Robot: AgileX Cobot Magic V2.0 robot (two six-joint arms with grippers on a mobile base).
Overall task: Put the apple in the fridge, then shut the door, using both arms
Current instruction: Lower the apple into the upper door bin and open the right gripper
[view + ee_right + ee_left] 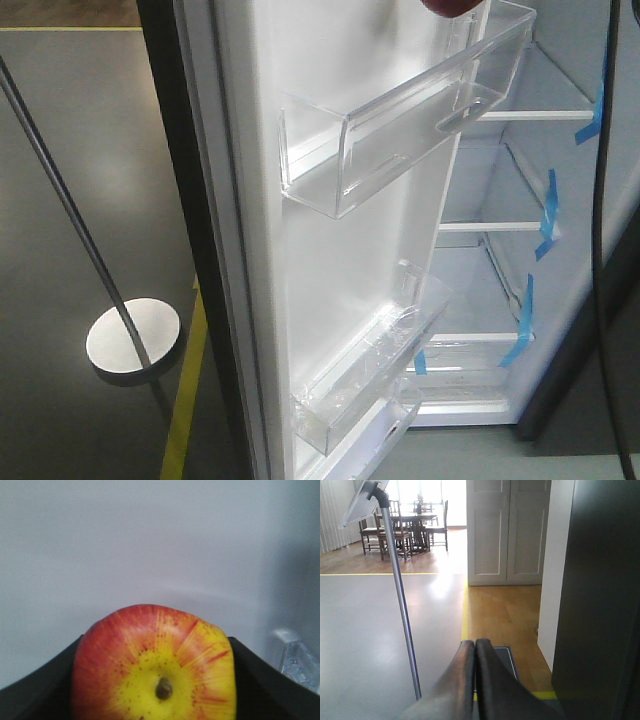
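Note:
The apple [155, 665], red with a yellow patch around its stem dimple, fills the lower right wrist view. My right gripper [155, 690] is shut on it, one black finger [35, 690] on each side, facing a plain white surface close ahead. In the front view the fridge [500, 280] stands open, white inside, its glass shelves marked with blue tape [548, 215]. The door [330, 250] is swung out, showing its white inner face and clear bins [400, 120]. My left gripper [475, 650] is shut on nothing, held level well above the floor beside a dark grey panel [600, 605].
A metal pole stand [130, 340] with a round base is left of the door. Yellow floor tape [185, 400] runs beside it. A black cable [600, 200] hangs at the right. White cabinet doors [507, 530] and a dining table with chairs [405, 525] lie far behind.

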